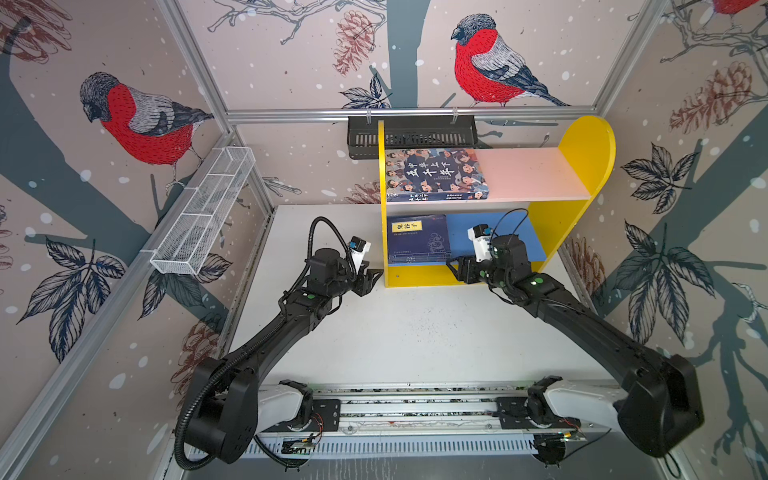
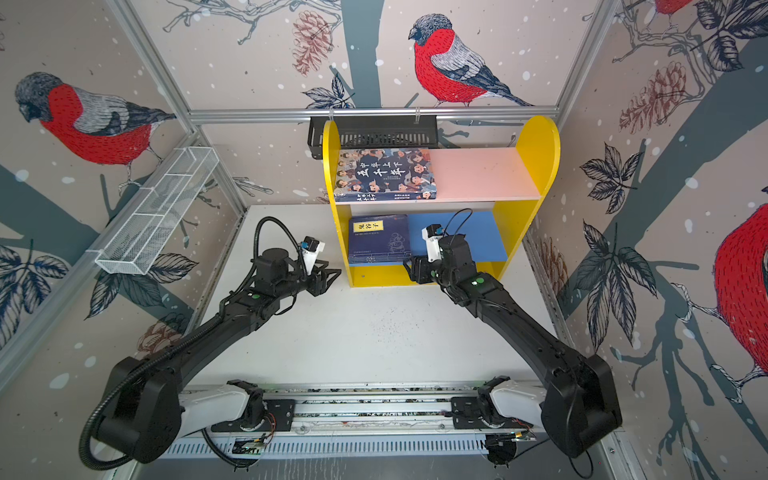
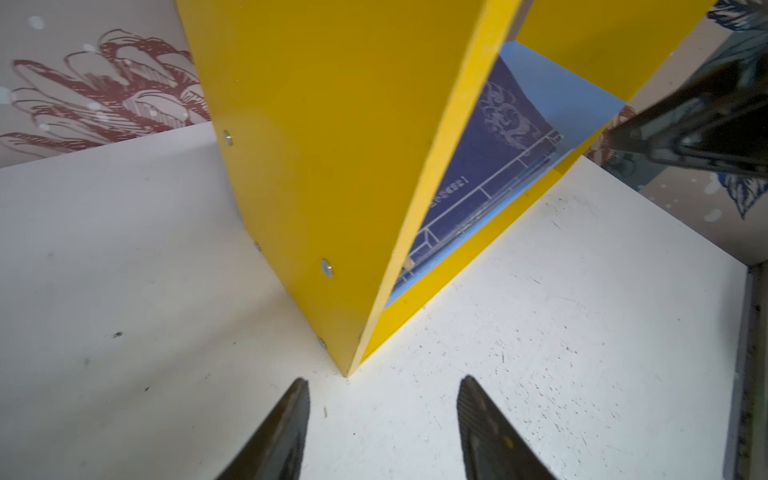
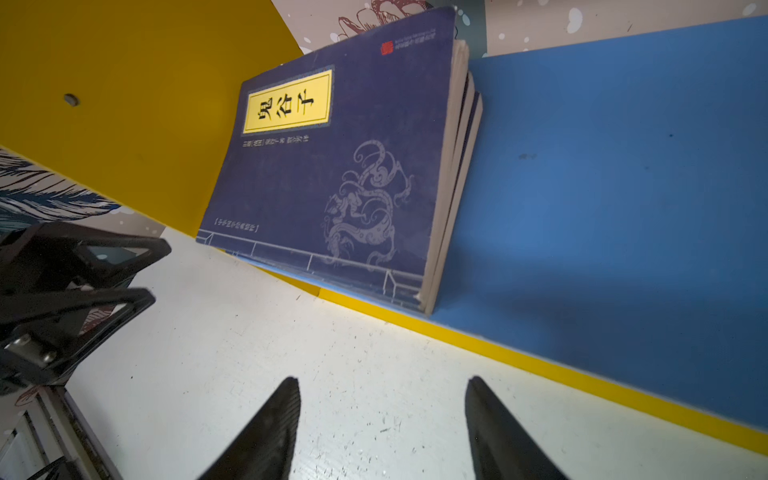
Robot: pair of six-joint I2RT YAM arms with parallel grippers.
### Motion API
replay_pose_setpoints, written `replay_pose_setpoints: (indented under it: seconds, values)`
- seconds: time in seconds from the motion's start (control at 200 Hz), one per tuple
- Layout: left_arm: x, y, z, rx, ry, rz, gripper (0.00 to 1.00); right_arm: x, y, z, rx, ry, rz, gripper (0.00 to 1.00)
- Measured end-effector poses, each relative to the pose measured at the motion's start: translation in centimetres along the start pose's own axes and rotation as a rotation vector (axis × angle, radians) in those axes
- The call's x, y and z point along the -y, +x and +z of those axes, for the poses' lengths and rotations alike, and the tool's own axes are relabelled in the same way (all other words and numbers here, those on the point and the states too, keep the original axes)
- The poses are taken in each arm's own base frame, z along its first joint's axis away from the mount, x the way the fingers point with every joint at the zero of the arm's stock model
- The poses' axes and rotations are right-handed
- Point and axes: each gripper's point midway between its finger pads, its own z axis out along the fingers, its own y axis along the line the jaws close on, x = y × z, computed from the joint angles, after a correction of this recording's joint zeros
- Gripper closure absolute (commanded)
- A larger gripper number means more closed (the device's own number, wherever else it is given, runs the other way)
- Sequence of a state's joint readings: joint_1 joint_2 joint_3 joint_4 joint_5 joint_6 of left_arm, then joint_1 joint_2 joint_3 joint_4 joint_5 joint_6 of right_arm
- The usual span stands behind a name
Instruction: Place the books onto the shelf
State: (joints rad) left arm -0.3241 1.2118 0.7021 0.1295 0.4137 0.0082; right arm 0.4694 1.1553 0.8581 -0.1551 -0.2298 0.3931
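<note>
Navy books [image 1: 417, 239] lie stacked at the left end of the blue lower board of the shelf [image 1: 582, 149]; the cartoon-faced book [image 1: 434, 174] lies flat on its pink upper board. My left hand [image 3: 382, 380] and right hand [image 4: 382, 378] hover over the tabletop [image 1: 415, 332] near the shelf, fingers apart, holding nothing.

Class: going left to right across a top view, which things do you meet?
White wire basket → left claw → navy books → right claw → shelf's rounded yellow side panel.
</note>
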Motion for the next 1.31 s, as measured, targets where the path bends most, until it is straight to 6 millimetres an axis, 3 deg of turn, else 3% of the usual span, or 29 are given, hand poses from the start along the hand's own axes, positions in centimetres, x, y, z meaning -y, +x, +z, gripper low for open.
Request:
replay_pose_setpoints:
  seconds: [0.115, 0.265, 0.525, 0.71, 0.88, 1.01, 1.115, 1.305]
  values:
    - [-1.4, 0.4, -0.7, -0.012, -0.056, -0.019, 0.25, 0.3, 1.4, -2.1, 0.041, 0.016, -0.003, 0.27]
    - [-3.5, 2.0, -1.7, -0.026, -0.129, -0.050, 0.19, 1.7, 3.1, -4.5, 0.117, 0.065, 0.013, 0.00]
    - [-6.1, 6.0, -2.3, -0.049, -0.247, -0.080, 0.10, 4.9, 4.4, -7.1, 0.274, 0.189, -0.002, 0.00]
    - [-9.9, 7.7, -3.5, -0.007, -0.371, -0.111, 0.03, 7.5, 3.5, -8.2, 0.351, 0.327, -0.058, 0.00]
    - [-13.8, 8.3, -4.6, 0.048, -0.467, -0.186, 0.03, 11.3, 4.9, -7.8, 0.366, 0.453, -0.069, 0.00]
    - [-16.5, 10.0, -5.6, 0.081, -0.529, -0.265, 0.02, 13.7, 5.4, -8.4, 0.437, 0.537, -0.066, 0.00]
    - [-17.2, 10.9, -6.3, 0.116, -0.549, -0.302, 0.02, 15.8, 5.2, -9.5, 0.493, 0.622, -0.076, 0.00]
    - [-16.7, 9.5, -7.2, 0.250, -0.535, -0.265, 0.02, 19.3, 5.4, -11.6, 0.581, 0.760, -0.078, 0.00]
